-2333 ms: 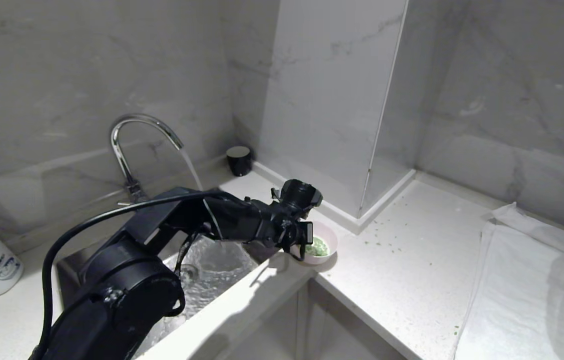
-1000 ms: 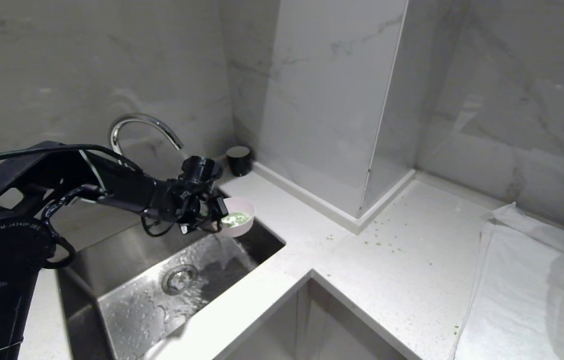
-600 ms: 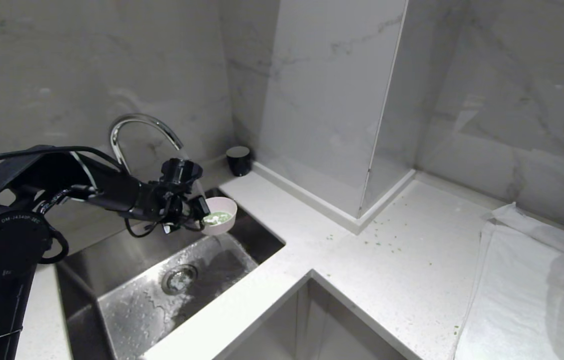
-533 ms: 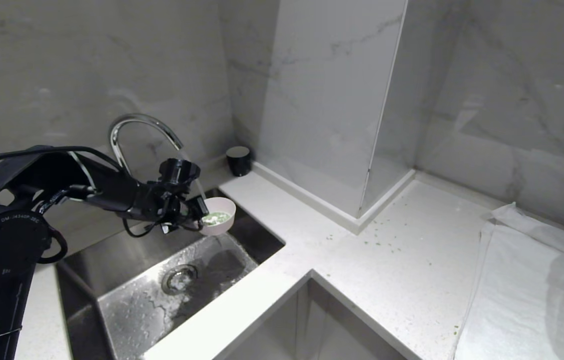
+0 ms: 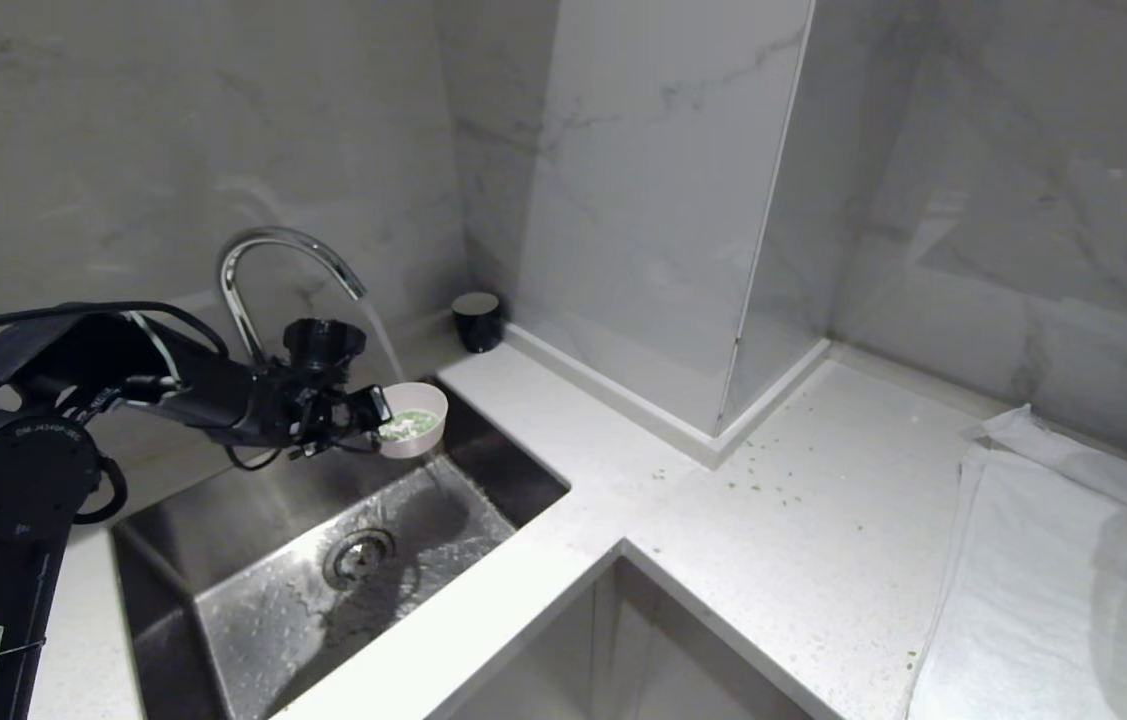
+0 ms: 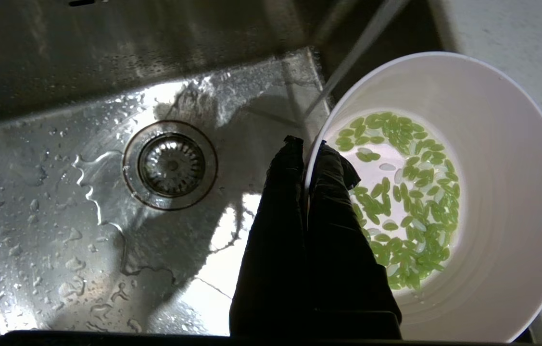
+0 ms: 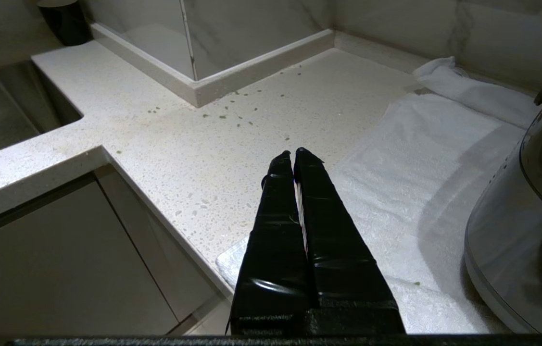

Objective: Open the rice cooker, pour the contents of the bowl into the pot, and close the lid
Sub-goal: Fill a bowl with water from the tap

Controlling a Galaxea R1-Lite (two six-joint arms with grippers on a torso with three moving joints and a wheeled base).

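Left gripper (image 6: pixel 307 146) fingers (image 6: pixel 331 192) pinching bowl (image 5: pixel 413 418) rim, one inside, one outside. Green and white contents (image 6: pixel 403 199) just beyond inner finger. Faucet (image 5: pixel 268 275) stream falls beside bowl; sink (image 6: pixel 107 202) below. Right gripper (image 7: pixel 293 154) fingers pressed together above surface (image 7: pixel 213 144), rice cooker (image 7: pixel 530 240) beside.

Steel sink (image 5: pixel 253 590) lower left, running chrome faucet (image 5: pixel 263 270) above, black cup (image 5: pixel 478 320) centre, white towel (image 5: pixel 1053 580) lower right.

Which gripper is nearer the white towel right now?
Right. The right gripper, shut and empty, hangs just beside the white towel's edge; the left gripper is far off over the sink, clamped on the bowl's rim.
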